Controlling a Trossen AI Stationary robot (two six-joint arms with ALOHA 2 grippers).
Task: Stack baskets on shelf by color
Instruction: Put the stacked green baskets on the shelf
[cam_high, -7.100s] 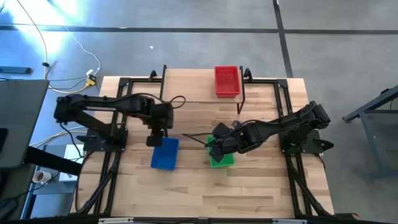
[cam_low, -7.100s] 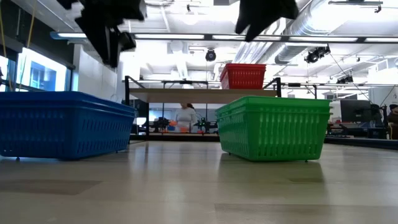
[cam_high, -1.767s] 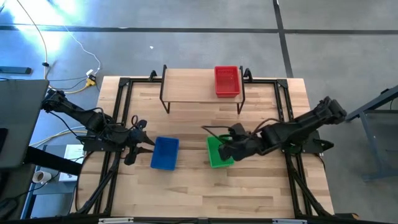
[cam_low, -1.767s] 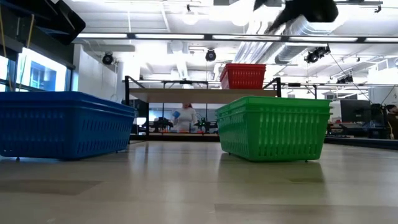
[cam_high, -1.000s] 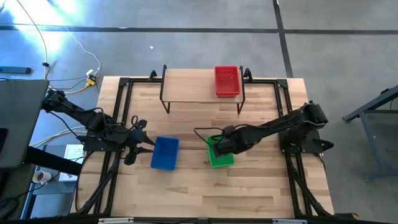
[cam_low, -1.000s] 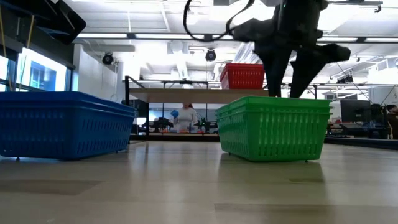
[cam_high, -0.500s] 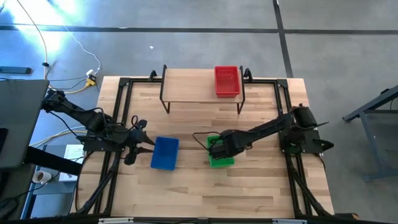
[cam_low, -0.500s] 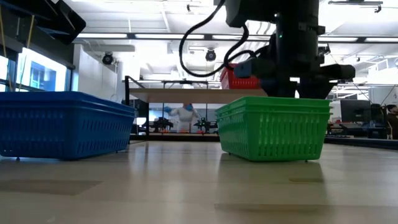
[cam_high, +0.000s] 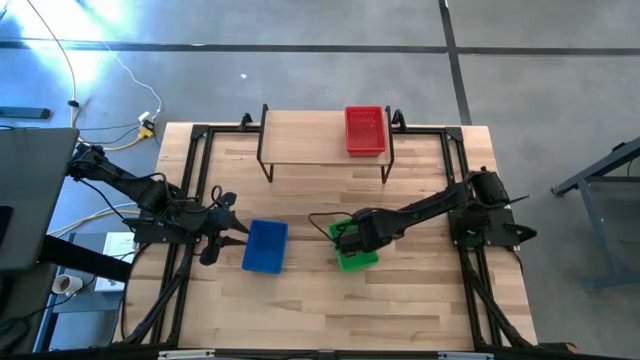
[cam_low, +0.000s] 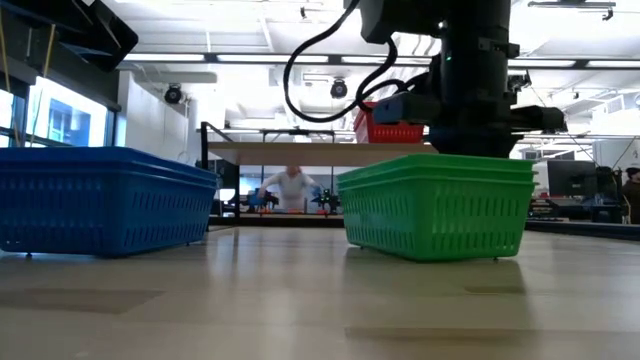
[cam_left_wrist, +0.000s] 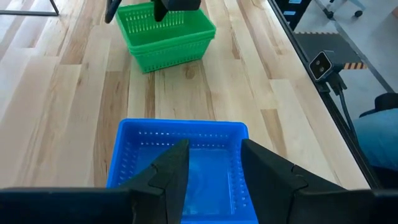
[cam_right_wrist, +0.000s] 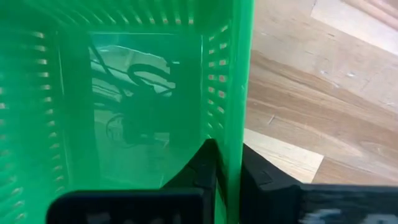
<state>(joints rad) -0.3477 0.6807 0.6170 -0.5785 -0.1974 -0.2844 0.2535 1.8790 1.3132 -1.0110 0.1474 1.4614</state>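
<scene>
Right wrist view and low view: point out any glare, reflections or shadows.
Right wrist view: the green basket has a glossy floor that mirrors a dark shape. Low view: ceiling strip lights glare brightly, and the blue basket casts a soft shadow on the table.

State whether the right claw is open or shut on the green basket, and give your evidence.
Shut on it. In the right wrist view the right claw has its fingers pressed on either side of the green basket wall.
</scene>
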